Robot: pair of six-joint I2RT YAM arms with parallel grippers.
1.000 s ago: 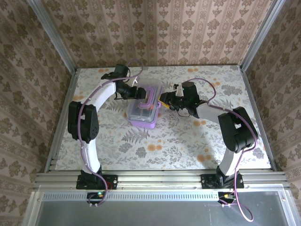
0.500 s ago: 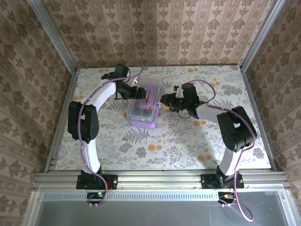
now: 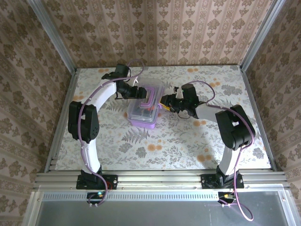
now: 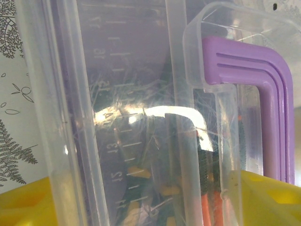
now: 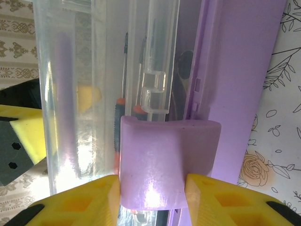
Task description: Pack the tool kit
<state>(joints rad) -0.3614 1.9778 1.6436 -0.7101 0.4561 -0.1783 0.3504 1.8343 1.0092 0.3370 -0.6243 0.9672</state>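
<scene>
The tool kit (image 3: 145,109), a purple box with a clear lid and a purple handle (image 3: 149,96), lies mid-table with the lid down. At its back left end my left gripper (image 3: 135,93) straddles the clear lid (image 4: 127,94). One yellow finger is at the lid's outer edge and the other beside the handle (image 4: 275,108), shut on the lid. On the box's right side, my right gripper (image 3: 164,101) is shut on the purple latch (image 5: 169,160), a yellow finger against each side. Orange-and-black screwdrivers (image 5: 117,122) lie inside under the lid.
The table (image 3: 188,141) is a floral-patterned surface with wallpapered walls on three sides and a metal rail along the near edge. Free room lies in front of the box and to the right.
My right gripper has stayed at the box's side. The box and the left arm have stayed where they were.
</scene>
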